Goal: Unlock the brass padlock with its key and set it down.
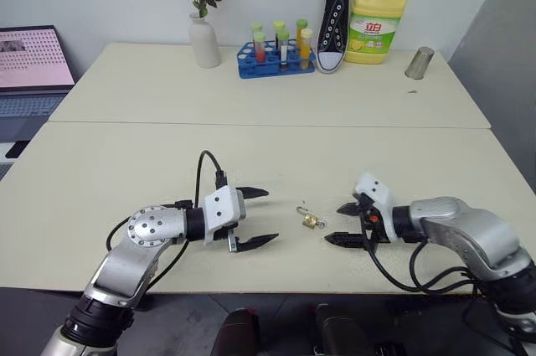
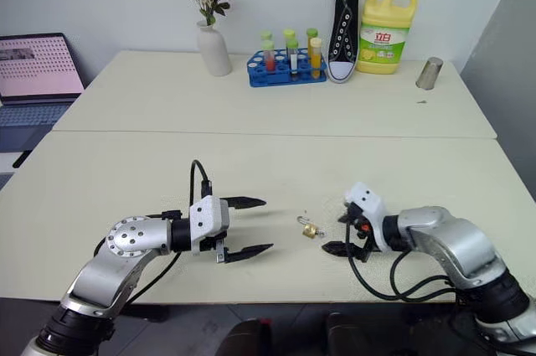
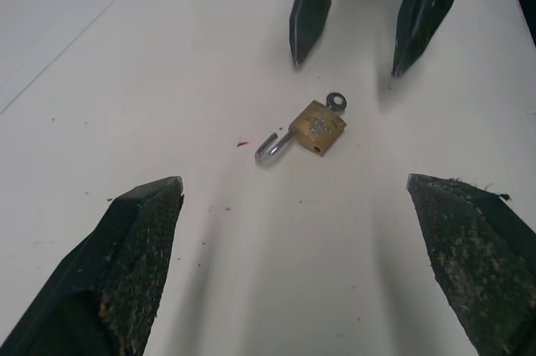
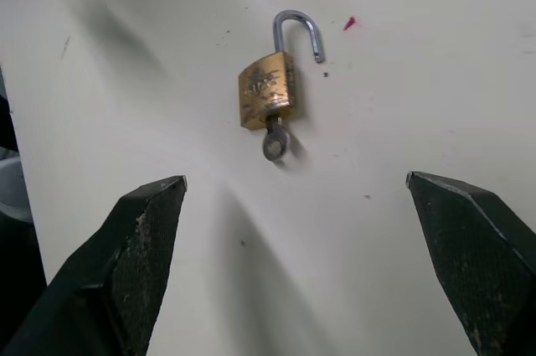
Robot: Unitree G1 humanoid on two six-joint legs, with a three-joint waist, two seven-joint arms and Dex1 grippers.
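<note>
Both claws hang low over the near edge of the table (image 1: 126, 163), the left gripper (image 1: 255, 218) and the right gripper (image 1: 342, 224) each spread wide and empty, with the brass padlock (image 4: 266, 90) lying flat on the tabletop between them, touching neither. Its silvery shackle stands swung open, free at one end, and the key (image 4: 275, 143) sits in the keyhole. A careless sweep of either finger could knock the lock off the near edge or snap the shackle shut.
</note>
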